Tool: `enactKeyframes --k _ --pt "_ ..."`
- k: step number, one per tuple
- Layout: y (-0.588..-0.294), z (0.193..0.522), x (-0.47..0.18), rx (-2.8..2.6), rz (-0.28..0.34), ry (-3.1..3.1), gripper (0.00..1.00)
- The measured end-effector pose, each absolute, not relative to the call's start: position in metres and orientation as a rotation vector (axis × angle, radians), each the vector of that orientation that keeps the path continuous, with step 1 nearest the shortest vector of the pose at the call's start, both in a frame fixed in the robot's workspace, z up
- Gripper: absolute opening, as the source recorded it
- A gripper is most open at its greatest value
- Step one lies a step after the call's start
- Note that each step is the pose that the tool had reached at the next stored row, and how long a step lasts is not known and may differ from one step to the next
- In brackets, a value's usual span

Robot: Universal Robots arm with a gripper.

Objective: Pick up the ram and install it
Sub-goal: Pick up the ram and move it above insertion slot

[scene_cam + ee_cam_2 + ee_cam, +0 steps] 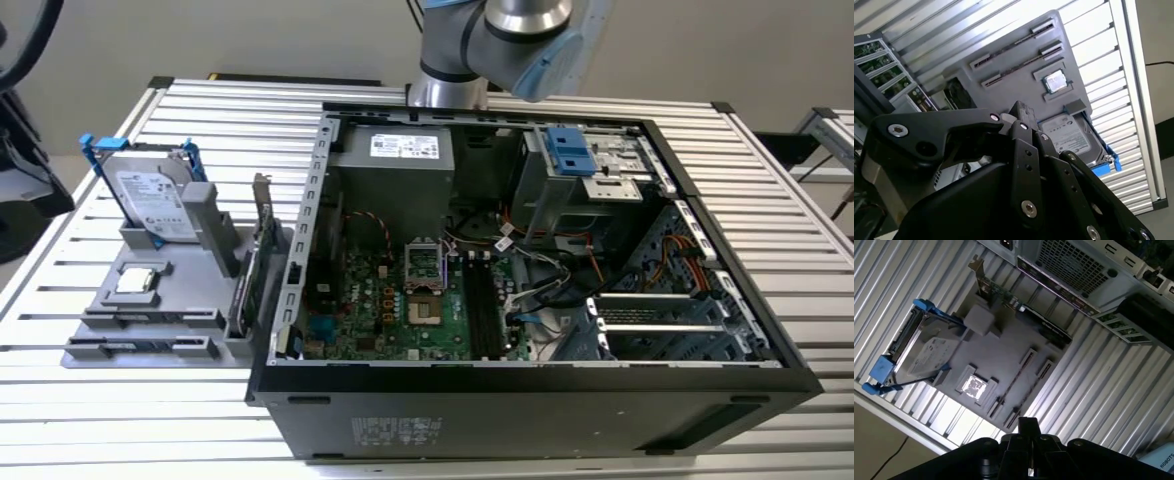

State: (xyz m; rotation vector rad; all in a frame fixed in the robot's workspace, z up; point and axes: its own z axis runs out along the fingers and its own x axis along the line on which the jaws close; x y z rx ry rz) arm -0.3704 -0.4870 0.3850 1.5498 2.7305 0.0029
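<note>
The ram is a thin dark stick lying edge-up between slotted supports at the front of the grey holder tray, at the exterior view's left. It appears as a narrow dark strip in the first wrist view and the second wrist view. My gripper hangs high above the tray, well apart from the ram. Its black fingers are pressed together with nothing between them. The open computer case shows its green motherboard with long black memory slots.
On the same tray stand a silver hard drive with blue rails, an upright card with a metal bracket and a square chip. The arm rises behind the case. The ribbed metal table ends near the tray's outer side.
</note>
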Motion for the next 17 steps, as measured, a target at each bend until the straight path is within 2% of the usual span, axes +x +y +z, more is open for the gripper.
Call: enactKeyframes --k 17 --pt "-0.4870 0.3845 -0.3722 1.797 0.002 2.574 0.00"
